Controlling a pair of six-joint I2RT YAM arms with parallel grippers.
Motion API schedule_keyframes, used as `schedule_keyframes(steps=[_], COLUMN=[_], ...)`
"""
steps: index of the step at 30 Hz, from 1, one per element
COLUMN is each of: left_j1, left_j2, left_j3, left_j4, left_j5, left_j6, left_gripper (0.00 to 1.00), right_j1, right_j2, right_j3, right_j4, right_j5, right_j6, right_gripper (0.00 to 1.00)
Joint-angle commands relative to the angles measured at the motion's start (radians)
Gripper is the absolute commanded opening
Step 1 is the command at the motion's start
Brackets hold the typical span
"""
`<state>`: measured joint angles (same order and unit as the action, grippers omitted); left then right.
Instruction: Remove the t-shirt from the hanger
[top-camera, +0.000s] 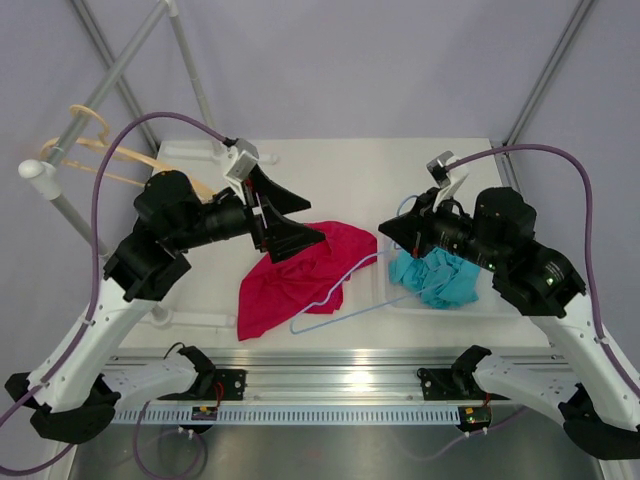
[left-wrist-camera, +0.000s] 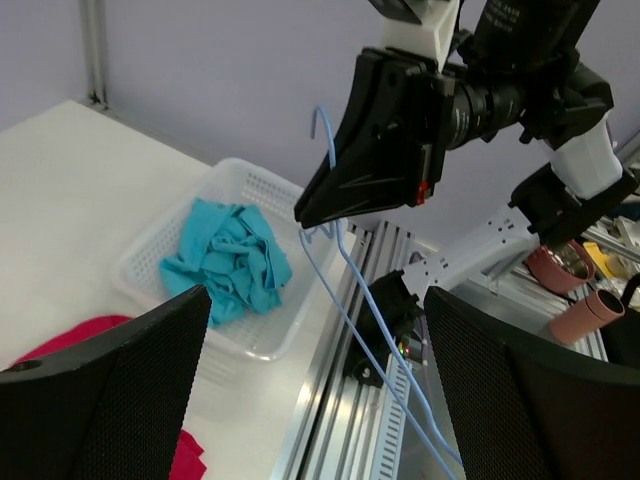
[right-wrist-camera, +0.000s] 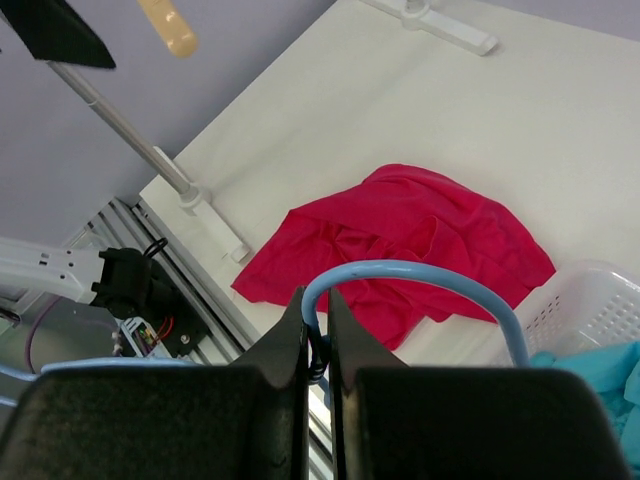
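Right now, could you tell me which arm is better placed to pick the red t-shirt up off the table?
Left, I think. The left gripper is open and sits right by the red t-shirt, while the right gripper is shut on the blue hanger near the basket.

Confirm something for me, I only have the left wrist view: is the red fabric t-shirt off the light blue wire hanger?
Observer: Mostly, it seems. The top view shows the whole red fabric t-shirt heaped on the white table. The light blue wire hanger crosses only its right edge, and I cannot tell if it is fully free.
Operator: Where is my left pincer relative to the shirt?
Observer: In the top view the left pincer is open over the t-shirt's upper left edge, holding nothing.
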<state>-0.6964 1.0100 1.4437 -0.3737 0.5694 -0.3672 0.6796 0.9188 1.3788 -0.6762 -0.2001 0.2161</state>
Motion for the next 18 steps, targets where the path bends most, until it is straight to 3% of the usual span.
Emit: schedule_keyframes(steps=[1, 9, 14, 18], left_j1=[-0.008, -0.048, -0.066, -0.081], left_j2=[0.007, 0.059, 0.094, 0.133], left_j3=[-0.049, -0.095, -0.097, -0.066], left_j4=[-0.042, -0.125, -0.175, -0.263], left_j5=[0.093, 0.05, 0.026, -0.038], left_j6=[0.007, 0.089, 0.129, 0.171], left_gripper=[0.89, 0.86, 0.75, 0.61], right_j1=[0.0, 0.0, 0.0, 0.0], right_j2=[0.029, 0.13, 0.178, 0.189], right_j3=[-0.02, 0.025, 0.049, 0.051], right_j4=[0.081, 0.121, 0.124, 0.136], right_j5=[0.057, 0.174, 0.194, 0.195], right_j6=[0.043, 0.066, 0.052, 0.052], right_gripper=[0.0, 0.0, 0.0, 0.0])
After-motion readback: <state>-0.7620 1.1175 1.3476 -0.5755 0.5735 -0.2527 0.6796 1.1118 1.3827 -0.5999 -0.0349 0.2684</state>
